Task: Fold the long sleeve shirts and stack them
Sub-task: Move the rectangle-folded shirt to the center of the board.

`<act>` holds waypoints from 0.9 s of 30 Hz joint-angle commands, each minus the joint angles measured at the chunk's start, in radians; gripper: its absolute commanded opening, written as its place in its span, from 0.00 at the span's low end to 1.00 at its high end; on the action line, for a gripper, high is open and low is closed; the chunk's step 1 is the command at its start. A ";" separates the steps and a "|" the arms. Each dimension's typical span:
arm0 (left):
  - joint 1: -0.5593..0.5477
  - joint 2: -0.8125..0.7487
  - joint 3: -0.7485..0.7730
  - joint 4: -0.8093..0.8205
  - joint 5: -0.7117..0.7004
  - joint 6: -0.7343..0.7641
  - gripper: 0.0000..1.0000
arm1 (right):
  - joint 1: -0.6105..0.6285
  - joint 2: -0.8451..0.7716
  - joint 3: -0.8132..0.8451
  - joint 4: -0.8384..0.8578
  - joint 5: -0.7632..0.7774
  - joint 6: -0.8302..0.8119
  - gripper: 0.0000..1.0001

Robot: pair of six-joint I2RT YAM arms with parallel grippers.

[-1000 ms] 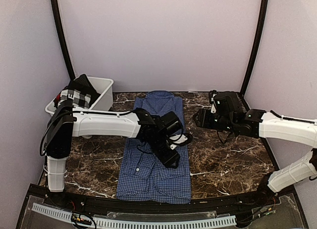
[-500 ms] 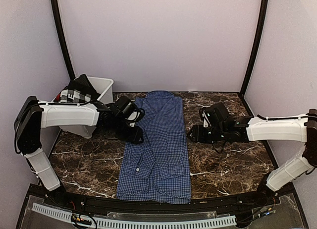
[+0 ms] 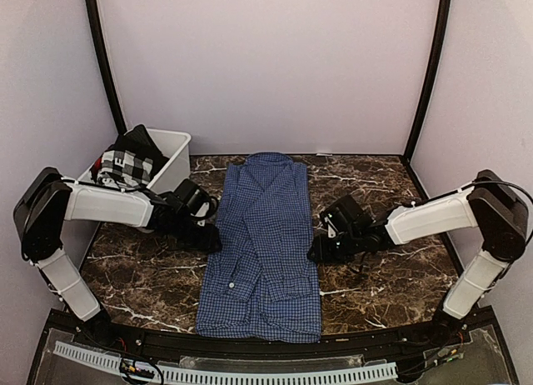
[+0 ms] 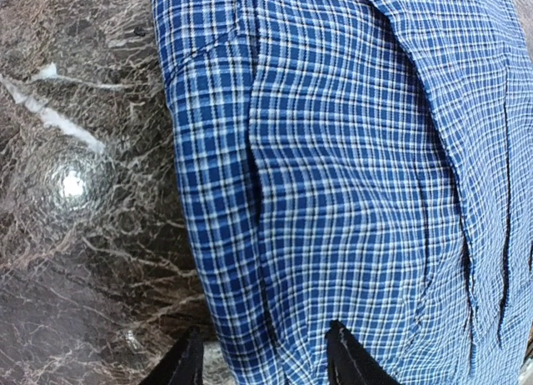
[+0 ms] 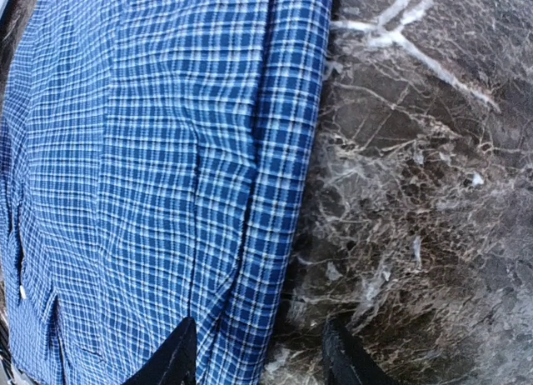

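As the blue checked shirt (image 3: 265,235) lies flat on the dark marble tabletop (image 3: 391,277), folded lengthwise into a long strip with the collar at the far end and the hem toward the arm bases, it is flanked by both arms. The left hand (image 3: 210,238) is held low at the strip's left edge, about midway along; its fingers (image 4: 187,362) are seen apart, straddling that edge, nothing gripped. The right hand (image 3: 316,252) is placed at the opposite edge, likewise spread, fingertips (image 5: 341,360) either side of the fold, not clamped. A white bin (image 3: 171,152) holding a black-and-white checked garment (image 3: 127,162) is seen at far left, apart from the shirt.
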State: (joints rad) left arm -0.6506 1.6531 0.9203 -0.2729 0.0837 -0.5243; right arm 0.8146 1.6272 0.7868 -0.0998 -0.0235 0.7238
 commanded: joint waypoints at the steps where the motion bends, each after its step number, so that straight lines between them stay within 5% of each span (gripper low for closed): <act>1: 0.005 0.030 -0.015 0.073 0.009 -0.024 0.48 | 0.002 0.035 0.031 0.045 0.020 0.004 0.46; 9: 0.005 0.119 0.039 0.118 0.053 -0.035 0.27 | -0.022 0.103 0.071 0.050 0.020 -0.015 0.27; 17: 0.003 0.205 0.143 0.139 0.093 -0.052 0.21 | -0.109 0.100 0.081 0.045 0.066 -0.063 0.07; 27: 0.025 0.272 0.222 0.122 0.026 -0.111 0.15 | -0.177 0.132 0.152 0.042 0.042 -0.137 0.02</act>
State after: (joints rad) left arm -0.6437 1.9015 1.1202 -0.1375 0.1371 -0.5983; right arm 0.6418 1.7378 0.8890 -0.0608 0.0200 0.6319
